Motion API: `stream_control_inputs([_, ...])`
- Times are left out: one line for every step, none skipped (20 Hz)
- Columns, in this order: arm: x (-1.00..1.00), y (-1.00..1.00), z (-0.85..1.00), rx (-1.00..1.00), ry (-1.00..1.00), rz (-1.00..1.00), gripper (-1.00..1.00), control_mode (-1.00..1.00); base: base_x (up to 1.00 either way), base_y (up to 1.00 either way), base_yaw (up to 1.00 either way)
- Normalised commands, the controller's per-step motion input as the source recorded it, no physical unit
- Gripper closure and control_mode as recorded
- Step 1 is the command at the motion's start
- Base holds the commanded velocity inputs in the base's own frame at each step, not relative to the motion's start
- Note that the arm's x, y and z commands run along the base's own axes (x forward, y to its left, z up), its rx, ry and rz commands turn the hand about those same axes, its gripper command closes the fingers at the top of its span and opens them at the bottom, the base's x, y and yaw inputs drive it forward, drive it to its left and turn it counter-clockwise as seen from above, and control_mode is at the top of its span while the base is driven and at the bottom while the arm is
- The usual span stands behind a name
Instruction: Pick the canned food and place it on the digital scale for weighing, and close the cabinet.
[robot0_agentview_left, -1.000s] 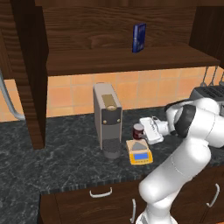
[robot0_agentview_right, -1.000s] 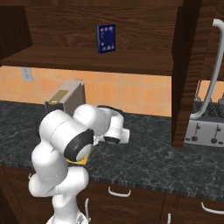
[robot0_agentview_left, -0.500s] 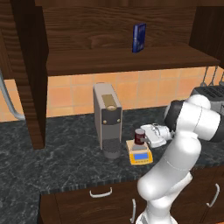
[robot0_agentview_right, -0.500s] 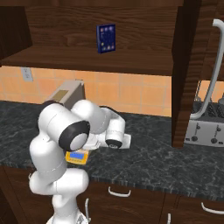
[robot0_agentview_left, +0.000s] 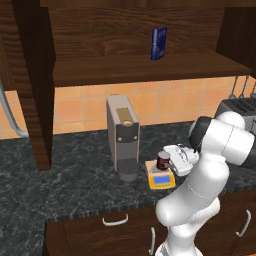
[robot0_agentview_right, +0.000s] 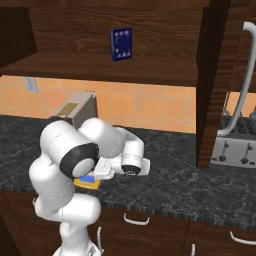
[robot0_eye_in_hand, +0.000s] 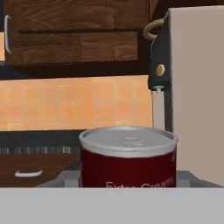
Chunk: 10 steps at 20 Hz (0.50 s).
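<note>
Since a second ago: arm elbow swung out to the right, hand lowered toward the counter, can now down on the scale rather than held above it.

Nearest, along the counter front: drawer pulls, one curved one plus two vertical bars in the left base view. One white arm, folded low over the dark speckled counter (robot0_agentview_left: 75, 185).

One gripper (robot0_agentview_left: 169, 159), pointing left across the counter, fingers drawn in on the canned food (robot0_agentview_left: 163, 160). One can, upright, dark red label, silver lid, standing on the grey plate of the digital scale (robot0_agentview_left: 161, 179). One scale, yellow-orange, blue display facing the counter edge. In the hand view, can (robot0_eye_in_hand: 127, 156) close and centred, grey fingers (robot0_eye_in_hand: 65, 178) showing at either side of it; its base and the scale hidden from that view.

Just left of the scale: one grey coffee machine (robot0_agentview_left: 123, 136), tall, upright. At the right end of the counter: one silver toaster (robot0_agentview_right: 232, 145).

Behind: orange tiled wall. Above: the cabinet (robot0_agentview_left: 150, 70), dark brown, both doors swung open, one long silver handle (robot0_agentview_right: 239, 85) visible in the right base view. One blue box (robot0_agentview_left: 159, 43) upright on the shelf.
</note>
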Motion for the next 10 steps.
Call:
stream_control_inputs([-0.79,0.08,0.15,0.0,-0.3,0.0,1.0,-1.0,0.0,0.0,0.0])
stream_control_inputs([-0.6,0.17,0.14,0.0,-0.29,0.0,1.0,-1.0,0.0,0.0,0.0])
stream_control_inputs([-0.31,0.29,0.17,0.0,-0.26,0.0,1.0,-1.0,0.0,0.0,0.0])
stream_control_inputs([-0.04,0.25,0.14,0.0,-0.18,0.0,1.0,-1.0,0.0,0.0,0.0])
stream_control_inputs([0.0,0.34,0.06,-0.02,-0.18,0.0,1.0,-1.0,0.0,0.0,0.0])
stream_control_inputs([0.06,0.28,0.0,0.0,-0.1,0.0,1.0,-1.0,0.0,0.0,0.0])
stream_control_inputs([0.41,0.0,0.0,0.0,0.01,0.0,1.0,-1.0,0.0,0.0,0.0])
stream_control_inputs([0.51,0.0,0.0,0.0,0.05,0.03,1.0,-1.0,0.0,0.0,0.0])
stream_control_inputs([0.26,0.0,0.03,0.0,0.0,0.01,1.0,-1.0,0.0,0.0,0.0])
stream_control_inputs([0.35,0.0,0.01,0.0,0.03,0.0,1.0,-1.0,0.0,0.0,0.0])
